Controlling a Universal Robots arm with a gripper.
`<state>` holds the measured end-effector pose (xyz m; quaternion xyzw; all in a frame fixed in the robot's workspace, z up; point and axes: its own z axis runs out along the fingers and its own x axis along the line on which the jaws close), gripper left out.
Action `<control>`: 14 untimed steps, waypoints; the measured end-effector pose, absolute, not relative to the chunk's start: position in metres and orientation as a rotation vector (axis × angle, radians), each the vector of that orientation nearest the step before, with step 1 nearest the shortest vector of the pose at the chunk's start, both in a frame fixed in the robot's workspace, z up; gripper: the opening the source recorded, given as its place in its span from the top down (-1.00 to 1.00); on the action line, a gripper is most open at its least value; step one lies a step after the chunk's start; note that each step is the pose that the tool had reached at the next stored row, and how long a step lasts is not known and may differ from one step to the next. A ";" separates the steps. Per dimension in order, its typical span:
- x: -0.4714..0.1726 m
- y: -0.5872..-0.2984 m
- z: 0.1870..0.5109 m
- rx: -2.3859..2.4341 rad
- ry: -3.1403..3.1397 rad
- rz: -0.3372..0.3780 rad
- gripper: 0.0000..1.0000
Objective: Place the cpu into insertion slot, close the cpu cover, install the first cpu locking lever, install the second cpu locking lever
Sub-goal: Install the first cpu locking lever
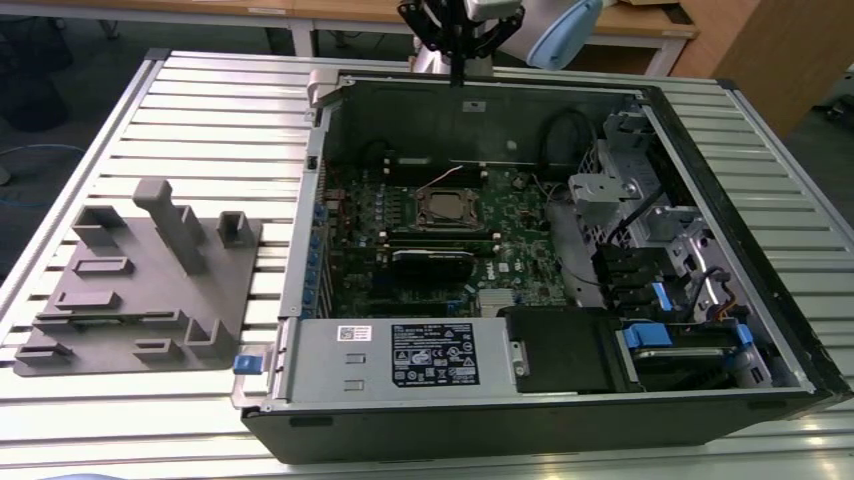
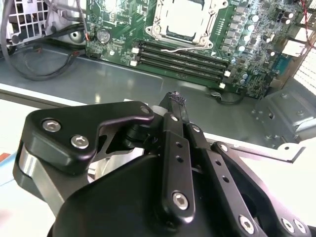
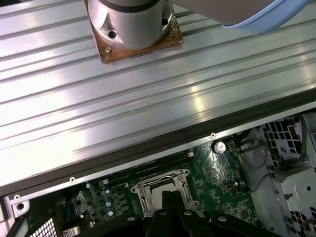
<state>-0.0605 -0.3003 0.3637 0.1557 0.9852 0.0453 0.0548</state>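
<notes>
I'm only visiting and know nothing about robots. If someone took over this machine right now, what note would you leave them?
The gripper is shut with nothing in it. It hangs above the computer case, over the wall at the top of the exterior view, apart from the board.
The cpu looks seated in the insertion slot, with its pale grey top showing.
The cpu cover seems to lie flat around the chip.
A thin wire lever sticks up at a slant from the slot's edge; it is not latched.
Done: chip in, cover apparently down. Left: one locking lever still to latch, the other unconfirmed.
</notes>
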 end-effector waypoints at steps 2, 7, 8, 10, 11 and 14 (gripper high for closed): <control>-0.061 -0.300 0.364 0.473 2.992 0.137 0.79; -0.061 -0.300 0.362 0.472 2.993 0.153 0.79; -0.061 -0.301 0.361 0.472 2.993 0.165 0.79; -0.061 -0.301 0.360 0.471 2.994 0.184 0.79; -0.061 -0.301 0.359 0.470 2.995 0.190 0.79; -0.061 -0.302 0.357 0.470 2.995 0.191 0.79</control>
